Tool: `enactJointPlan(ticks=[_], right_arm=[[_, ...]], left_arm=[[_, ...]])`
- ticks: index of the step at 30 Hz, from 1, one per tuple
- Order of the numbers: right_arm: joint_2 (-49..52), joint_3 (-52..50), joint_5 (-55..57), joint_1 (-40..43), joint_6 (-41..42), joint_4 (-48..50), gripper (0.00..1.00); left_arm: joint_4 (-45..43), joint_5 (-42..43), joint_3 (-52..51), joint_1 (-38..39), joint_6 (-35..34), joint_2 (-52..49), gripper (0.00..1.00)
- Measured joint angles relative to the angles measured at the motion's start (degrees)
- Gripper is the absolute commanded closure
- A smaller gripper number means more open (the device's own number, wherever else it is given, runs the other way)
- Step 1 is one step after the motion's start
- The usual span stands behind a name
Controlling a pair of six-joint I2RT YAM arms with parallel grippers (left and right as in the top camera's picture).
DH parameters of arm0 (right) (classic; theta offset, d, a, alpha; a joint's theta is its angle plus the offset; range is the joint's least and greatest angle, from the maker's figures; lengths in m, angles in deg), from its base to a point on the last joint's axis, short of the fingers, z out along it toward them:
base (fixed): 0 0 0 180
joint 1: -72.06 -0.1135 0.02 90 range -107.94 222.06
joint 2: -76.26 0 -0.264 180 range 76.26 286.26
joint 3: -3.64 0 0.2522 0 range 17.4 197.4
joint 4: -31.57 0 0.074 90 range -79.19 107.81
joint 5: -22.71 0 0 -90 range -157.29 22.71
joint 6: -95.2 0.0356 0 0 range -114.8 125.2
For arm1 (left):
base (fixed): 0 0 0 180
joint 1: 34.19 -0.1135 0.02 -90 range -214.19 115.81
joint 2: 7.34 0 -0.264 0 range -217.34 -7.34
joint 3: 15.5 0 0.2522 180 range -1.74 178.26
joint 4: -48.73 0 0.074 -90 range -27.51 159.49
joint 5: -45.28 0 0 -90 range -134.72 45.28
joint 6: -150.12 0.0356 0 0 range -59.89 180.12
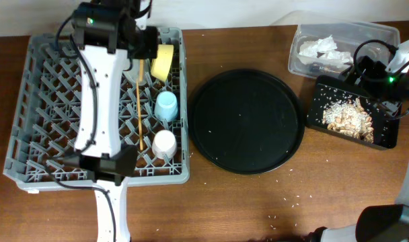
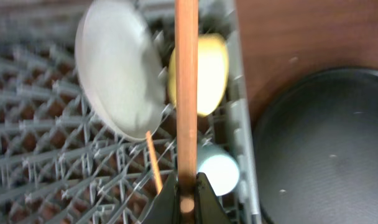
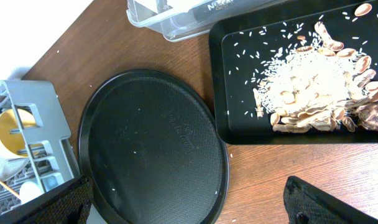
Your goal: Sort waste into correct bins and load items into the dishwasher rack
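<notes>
The grey dishwasher rack (image 1: 36,101) holds a yellow bowl (image 1: 162,60), a light-blue cup (image 1: 165,105), a white cup (image 1: 164,144) and a chopstick (image 1: 140,114). My left gripper (image 2: 186,194) is above the rack, shut on a wooden chopstick (image 2: 186,87). Below it are the white plate (image 2: 117,68), the yellow bowl (image 2: 207,71), the blue cup (image 2: 219,169) and a second thin chopstick (image 2: 153,163). My right gripper (image 3: 189,208) is open and empty, near the black tray (image 3: 239,81) with food scraps (image 3: 313,81) and rice.
A large round black tray (image 1: 247,121) lies between the rack and the bins. The clear tub (image 1: 386,32) at the back right holds white napkins (image 1: 322,48). The shallow black tray (image 1: 386,139) lies just in front of it. Rice grains dot the brown table.
</notes>
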Motion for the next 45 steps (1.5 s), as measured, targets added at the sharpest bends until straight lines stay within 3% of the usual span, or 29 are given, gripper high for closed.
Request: enactJointPlan(ticks=[6, 10, 20, 21, 23, 24, 25, 31, 34, 38, 41, 45], right_arm=[[0.00, 0.00, -0.02, 0.00, 0.00, -0.02, 0.02], [0.00, 0.00, 0.00, 0.00, -0.02, -0.02, 0.02], [0.00, 0.00, -0.02, 0.00, -0.02, -0.02, 0.02], [0.00, 0.00, -0.02, 0.00, 0.00, -0.02, 0.01], [0.00, 0.00, 0.00, 0.00, -0.02, -0.02, 0.02], [0.00, 0.00, -0.02, 0.00, 0.02, -0.02, 0.01], [0.00, 0.00, 0.00, 0.00, 0.00, -0.02, 0.02], [0.00, 0.00, 0.00, 0.00, -0.02, 0.00, 0.02], [0.00, 0.00, 0.00, 0.00, 0.00, 0.00, 0.01], [0.00, 0.00, 0.00, 0.00, 0.00, 0.04, 0.01], [0.00, 0.00, 0.00, 0.00, 0.00, 0.00, 0.02], [-0.07, 0.00, 0.02, -0.35, 0.02, 0.00, 0.01]], left_arm=[[0.28, 0.02, -28.44, -0.79, -1.44, 0.07, 0.99], [0.11, -0.20, -33.07, -1.40, -1.44, 0.04, 0.99], [0.24, -1.20, -33.07, -2.38, -1.49, 0.04, 0.95], [0.28, -1.40, -33.07, -2.84, -1.49, 0.04, 0.87], [0.35, -1.77, -33.07, -3.76, -1.42, 0.04, 0.59], [0.35, -1.88, -33.07, -3.98, -1.90, 0.04, 0.38], [0.31, -1.88, -33.07, -3.98, -1.99, 0.04, 0.01], [0.46, -0.28, -32.09, -3.91, -1.88, 0.04, 0.01], [0.09, 2.54, -20.90, -3.91, -1.38, 2.40, 0.01], [-0.07, 4.15, -5.38, -2.62, -1.20, 19.93, 0.01], [0.20, 4.66, -2.78, -1.75, -1.20, 33.70, 0.01], [0.37, 4.70, -3.26, -1.75, -1.20, 39.36, 0.01]])
